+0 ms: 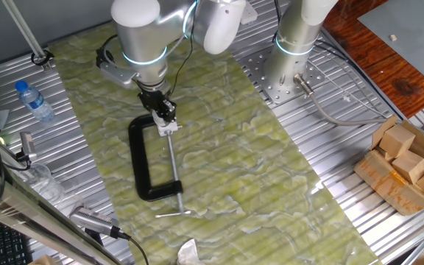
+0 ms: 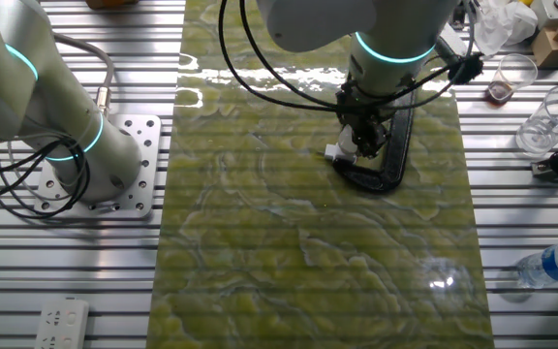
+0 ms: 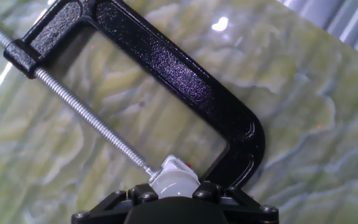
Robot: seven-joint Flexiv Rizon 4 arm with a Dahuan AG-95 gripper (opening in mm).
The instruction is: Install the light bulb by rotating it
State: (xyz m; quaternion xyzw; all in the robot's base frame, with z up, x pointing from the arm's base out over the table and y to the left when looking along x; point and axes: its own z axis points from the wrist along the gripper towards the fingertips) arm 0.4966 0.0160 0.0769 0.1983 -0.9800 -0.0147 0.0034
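Note:
The small white light bulb [image 3: 174,177] sits at the tip of the long steel screw [image 3: 92,118] of a black C-clamp [image 3: 185,81] lying flat on the green mat. A tiny orange mark shows at the bulb's far end. My gripper [image 3: 174,188] is shut on the bulb, with black fingers on both sides of it. From one fixed view the gripper [image 1: 165,116] reaches down onto the bulb [image 1: 170,127] at the clamp's [image 1: 140,158] upper jaw. The other fixed view shows the bulb [image 2: 336,152] just left of the gripper [image 2: 362,145].
A second arm's base [image 1: 294,62] is bolted behind the mat. A water bottle [image 1: 34,101] lies at the left, and a box of wooden blocks [image 1: 407,162] stands at the right. A plastic cup [image 2: 513,76] and a power strip [image 2: 61,323] sit off the mat.

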